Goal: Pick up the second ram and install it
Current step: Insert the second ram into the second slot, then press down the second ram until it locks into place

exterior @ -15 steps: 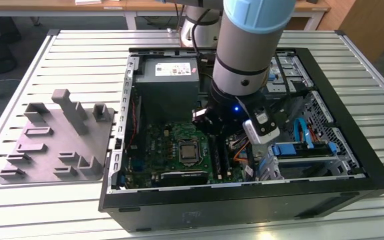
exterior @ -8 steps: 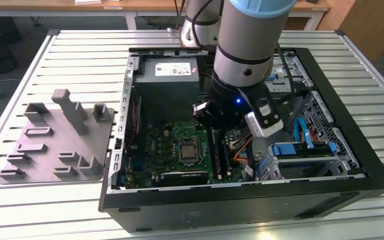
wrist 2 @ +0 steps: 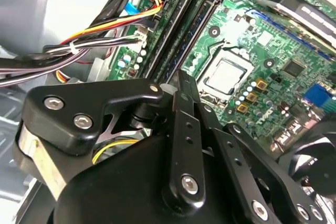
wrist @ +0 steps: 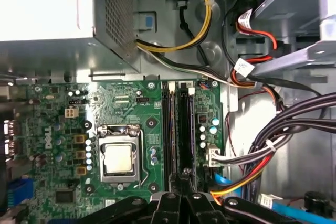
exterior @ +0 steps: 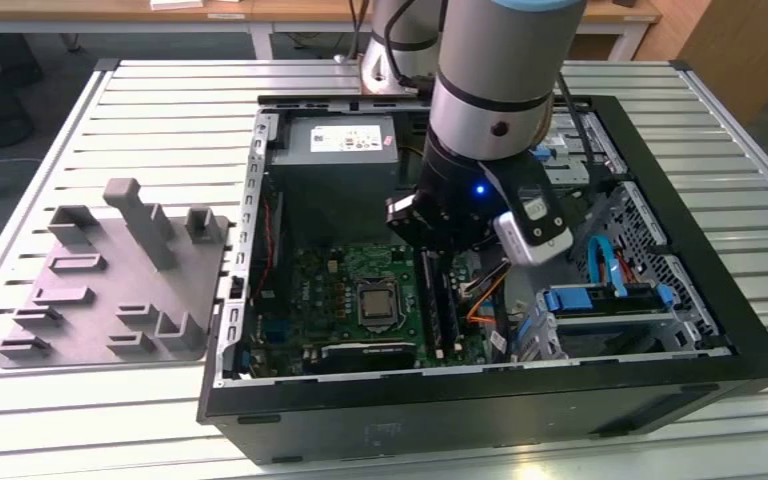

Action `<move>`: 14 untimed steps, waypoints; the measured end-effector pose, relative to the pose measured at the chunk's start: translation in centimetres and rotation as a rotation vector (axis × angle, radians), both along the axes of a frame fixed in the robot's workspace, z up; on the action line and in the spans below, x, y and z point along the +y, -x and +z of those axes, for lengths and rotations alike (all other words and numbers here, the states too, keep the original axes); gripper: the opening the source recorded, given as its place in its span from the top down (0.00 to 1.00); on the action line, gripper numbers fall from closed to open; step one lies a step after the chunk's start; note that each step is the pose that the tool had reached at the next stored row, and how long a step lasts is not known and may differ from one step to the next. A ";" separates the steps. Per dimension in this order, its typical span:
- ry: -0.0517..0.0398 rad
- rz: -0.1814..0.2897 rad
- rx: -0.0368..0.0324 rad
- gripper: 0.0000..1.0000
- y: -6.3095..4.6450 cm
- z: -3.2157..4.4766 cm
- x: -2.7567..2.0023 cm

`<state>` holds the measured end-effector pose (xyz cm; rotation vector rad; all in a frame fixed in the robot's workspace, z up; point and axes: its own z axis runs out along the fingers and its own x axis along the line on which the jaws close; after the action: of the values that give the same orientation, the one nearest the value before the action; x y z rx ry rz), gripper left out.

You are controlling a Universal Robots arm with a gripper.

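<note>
My gripper (exterior: 432, 252) is down inside the open computer case (exterior: 491, 400), over the memory slots at the motherboard's (exterior: 317, 290) edge. In both wrist views its black fingers are pressed together, and the gripper (wrist: 184, 174) (wrist 2: 181, 76) meets the top edge of a long dark stick, the second ram (wrist: 184, 129) (wrist 2: 193, 35) (exterior: 439, 305), which stands upright in a slot. A second long slot (wrist: 167, 129) runs right beside it. I cannot tell whether the fingers pinch the ram's edge or only rest on it.
The processor socket (wrist: 118, 158) (exterior: 377, 300) lies beside the slots. On the other side are cable bundles (wrist: 268, 145) (wrist 2: 100, 30). The power supply (exterior: 337, 140) and a drive cage (exterior: 604, 300) crowd the case. A grey fixture tray (exterior: 117, 280) sits at the exterior view's left.
</note>
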<state>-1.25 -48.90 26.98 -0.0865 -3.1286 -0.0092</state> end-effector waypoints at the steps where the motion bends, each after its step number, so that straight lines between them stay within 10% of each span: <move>1: 0.0002 0.000 0.0000 0.90 0.0 0.29 0.00; 14: 0.0002 0.000 0.0000 0.90 0.0 1.53 0.01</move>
<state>-1.25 -48.89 28.51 -0.0865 -3.1285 -0.0090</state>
